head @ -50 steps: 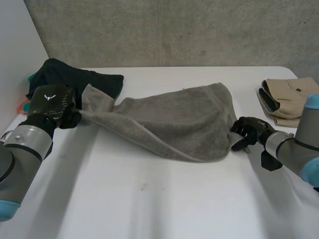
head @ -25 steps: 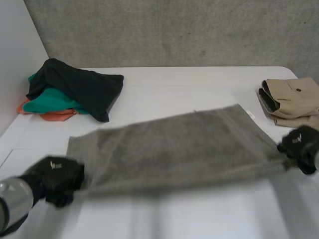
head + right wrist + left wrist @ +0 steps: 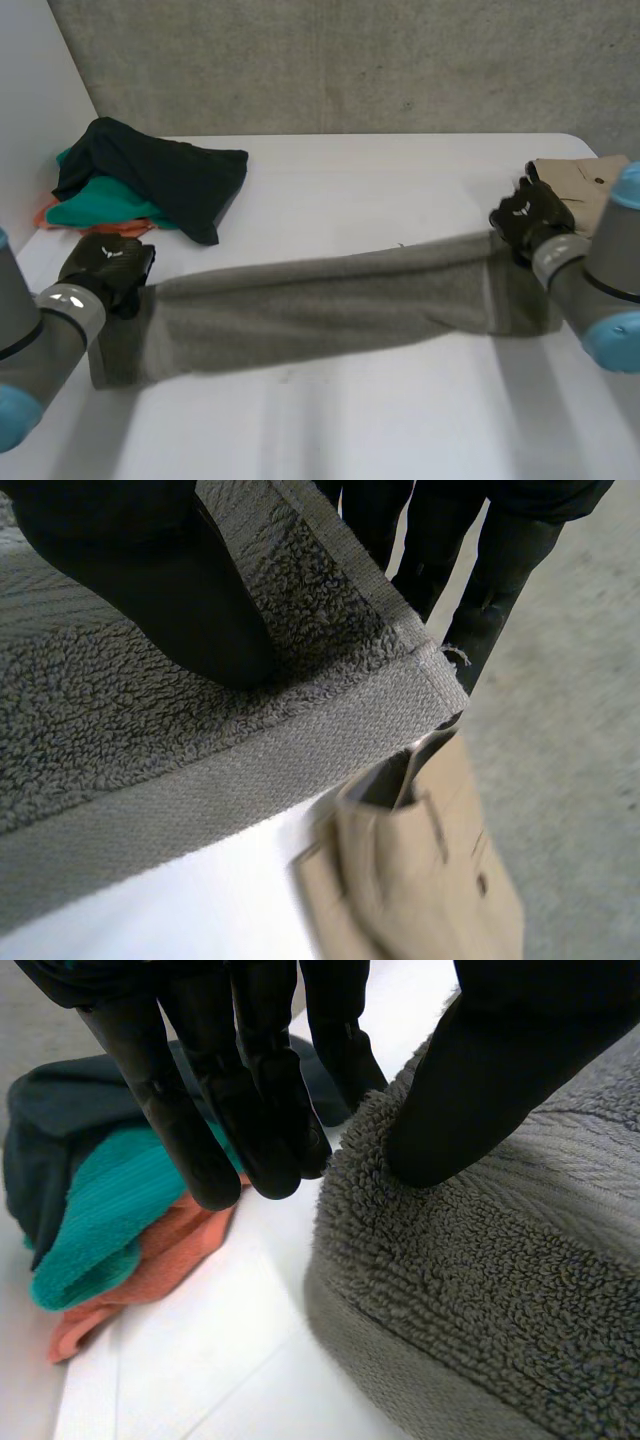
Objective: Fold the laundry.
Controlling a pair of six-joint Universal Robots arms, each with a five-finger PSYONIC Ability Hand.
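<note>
White table (image 3: 330,420), concrete wall (image 3: 350,60) behind. Grey towel (image 3: 320,305) spans mid-frame as a long band stretched between both hands, with a slight sag at centre. Left hand (image 3: 105,270), frame left, pinches one end, thumb (image 3: 470,1080) pressed into the pile against the fingers (image 3: 250,1110). Right hand (image 3: 530,215), frame right, pinches the hemmed corner (image 3: 425,670) the same way. Judgement: lower both ends together and level, with even tension, so the band lands flat, short of the clothes pile (image 3: 140,180) upper left and the tan garment (image 3: 580,178) at right.
</note>
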